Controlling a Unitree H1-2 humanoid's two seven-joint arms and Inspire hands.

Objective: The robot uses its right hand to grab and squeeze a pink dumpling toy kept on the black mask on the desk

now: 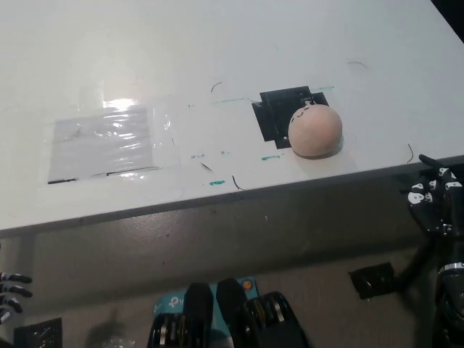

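Observation:
The pink dumpling toy [315,130] sits on the black mask patch [281,110] on the white desk [217,65], near the desk's front edge. My black right hand [436,199] hangs off the desk's front edge at the far right, below and to the right of the toy, fingers spread and holding nothing. Only the fingertips of my black left hand [10,287] show at the lower left edge, below the desk.
A shiny clear plastic sheet [105,143] is taped on the desk at the left. Small green and black marks lie around the mask. Below the desk edge lie a dark floor, a small black piece [371,278] and a blue box [181,301].

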